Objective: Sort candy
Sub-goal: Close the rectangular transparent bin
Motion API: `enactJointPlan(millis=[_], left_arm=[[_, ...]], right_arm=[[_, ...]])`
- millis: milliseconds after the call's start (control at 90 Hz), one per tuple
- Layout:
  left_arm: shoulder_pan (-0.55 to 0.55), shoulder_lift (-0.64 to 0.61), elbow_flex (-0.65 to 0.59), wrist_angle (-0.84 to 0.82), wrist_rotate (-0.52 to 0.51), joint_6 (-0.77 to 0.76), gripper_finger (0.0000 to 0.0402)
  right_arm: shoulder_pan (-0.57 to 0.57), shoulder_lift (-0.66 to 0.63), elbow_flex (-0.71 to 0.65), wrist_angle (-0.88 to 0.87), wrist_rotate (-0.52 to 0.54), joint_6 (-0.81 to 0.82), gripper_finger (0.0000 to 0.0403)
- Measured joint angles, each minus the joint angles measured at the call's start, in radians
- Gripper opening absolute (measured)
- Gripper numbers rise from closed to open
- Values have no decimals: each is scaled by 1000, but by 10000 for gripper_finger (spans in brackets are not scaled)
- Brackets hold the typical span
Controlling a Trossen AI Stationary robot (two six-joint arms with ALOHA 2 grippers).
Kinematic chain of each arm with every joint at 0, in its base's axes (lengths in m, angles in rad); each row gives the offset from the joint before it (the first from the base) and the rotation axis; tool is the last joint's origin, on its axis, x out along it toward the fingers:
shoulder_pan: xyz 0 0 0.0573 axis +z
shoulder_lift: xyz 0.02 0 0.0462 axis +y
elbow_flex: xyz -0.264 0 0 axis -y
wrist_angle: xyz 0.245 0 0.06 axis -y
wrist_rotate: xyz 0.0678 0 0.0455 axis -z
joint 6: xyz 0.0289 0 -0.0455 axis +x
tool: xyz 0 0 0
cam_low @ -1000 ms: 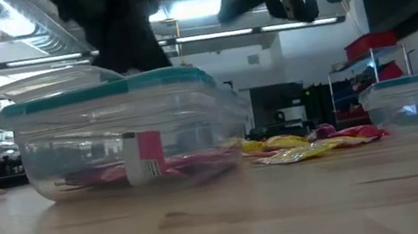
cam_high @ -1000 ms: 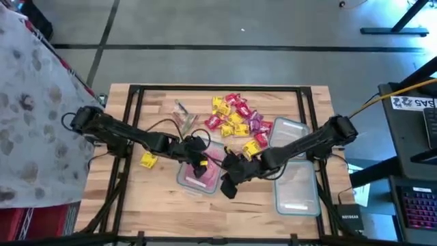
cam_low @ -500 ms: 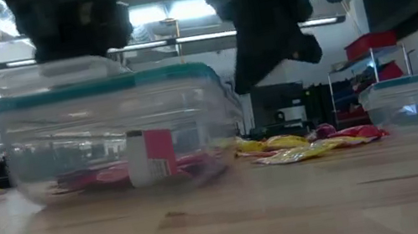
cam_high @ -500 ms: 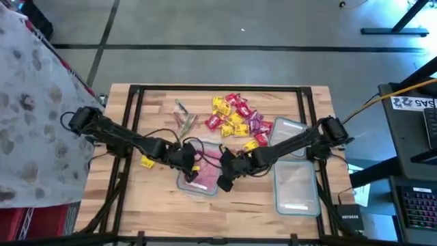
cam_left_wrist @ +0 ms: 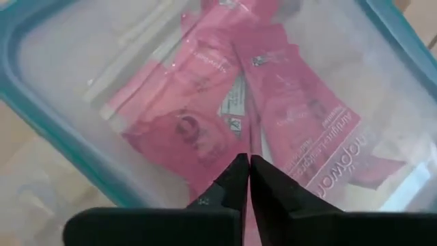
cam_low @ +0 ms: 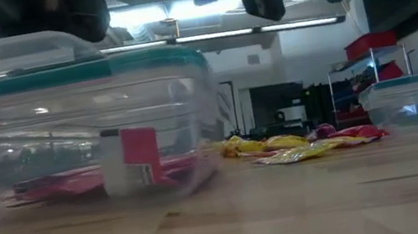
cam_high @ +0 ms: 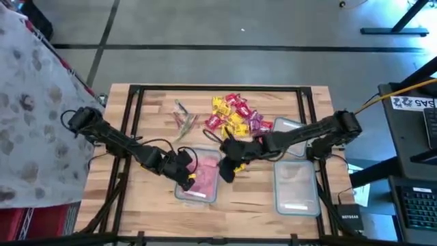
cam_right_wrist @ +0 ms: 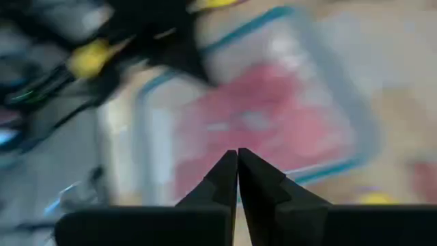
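Candy [cam_high: 237, 117] lies mostly in a loose heap of red, yellow and purple wrappers on the far middle of the table [cam_high: 150, 109], with a few silvery pieces [cam_high: 183, 117] just left of the heap. Several pink packets [cam_left_wrist: 259, 130] already sit inside the near-centre container [cam_high: 199, 180], the teal-rimmed tub. The right gripper [cam_high: 229, 164] hangs beside that tub's right edge, its fingers pressed together with nothing between them, and the heap lies directly beyond it on the far side, close by. The left gripper [cam_high: 184, 172] hovers over the same tub's left part, also pinched closed and empty, with the pink packets right under its tips in the wrist view. Of the two, the right arm looks better placed for the heap, since the nearest yellow and red wrappers sit just past its wrist. Two more clear containers [cam_high: 296, 188] stand on the right, one behind the other, and both appear empty.
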Motion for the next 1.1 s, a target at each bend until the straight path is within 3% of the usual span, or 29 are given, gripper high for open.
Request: enactJointPlan(millis=[111,211,489,733,900,1000,1100], left_arm=[[25,0,0,0,-4,6,0],[52,0,0,-1,-15,32,0],[72,-1,0,6,42,46,0],[19,0,0,9,48,-24,0],[-11,0,0,7,33,-59,0],[-16,0,0,7,21,-71,0],[-13,0,0,6,19,-73,0]], right_arm=[[50,65,1,92,-44,61,0],[78,140,0,129,-2,120,0],[18,210,3,31,83,170,0],[-117,101,-4,-236,198,49,0],[-139,-31,-1,-362,248,15,0],[-120,-76,-1,-344,198,2,0],[-63,-83,0,-254,67,-9,0]])
